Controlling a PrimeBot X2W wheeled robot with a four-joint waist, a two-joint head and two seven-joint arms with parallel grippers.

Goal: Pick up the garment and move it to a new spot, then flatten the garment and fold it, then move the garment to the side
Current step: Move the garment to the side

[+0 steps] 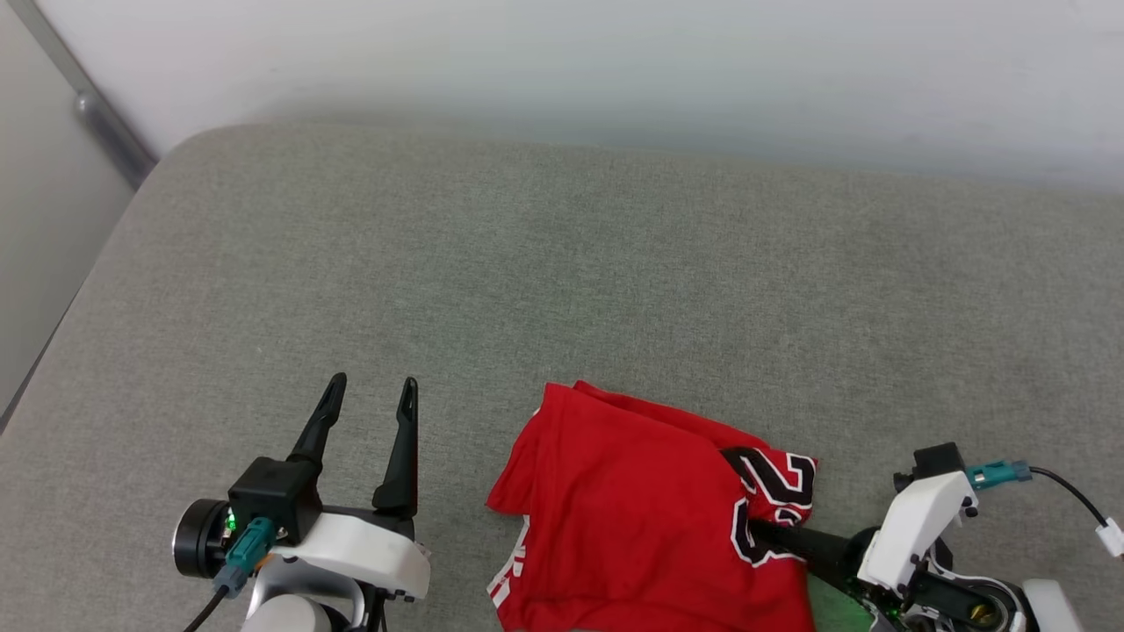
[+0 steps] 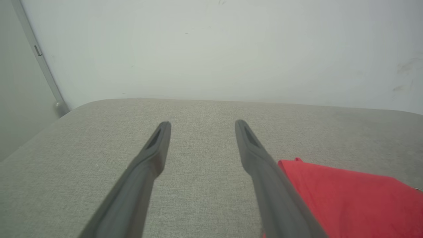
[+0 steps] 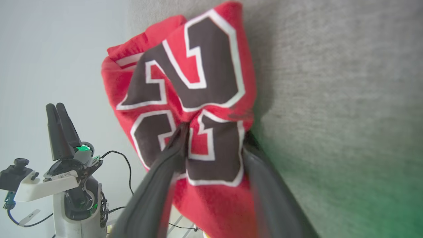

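A shallow bite could slip on lifting: the right fingers point(image 3: 155, 191) straddle a bunched fold of the soft red basketball T-shirt point(image 1: 615, 509), and I cannot tell if they pinch it; the left fingers point(image 1: 399, 456) are spread beside it.

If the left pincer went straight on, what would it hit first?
The way looks free: the left pincer points over the grey cushion toward the pale wall, probably met first. The red shirt lies to its right.
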